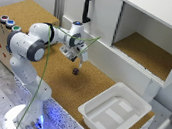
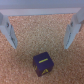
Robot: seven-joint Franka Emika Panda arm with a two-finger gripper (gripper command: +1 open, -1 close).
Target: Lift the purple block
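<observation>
purple block below open hand

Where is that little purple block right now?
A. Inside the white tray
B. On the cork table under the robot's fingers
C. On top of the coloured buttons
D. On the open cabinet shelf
B: the purple block lies on the cork table, not yet gripped, with the open fingers apart above it; the white tray holds no block.

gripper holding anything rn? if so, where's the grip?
Nothing held. The gripper is open, fingers spread, and the purple block sits on the cork, outside the gap between them.
</observation>
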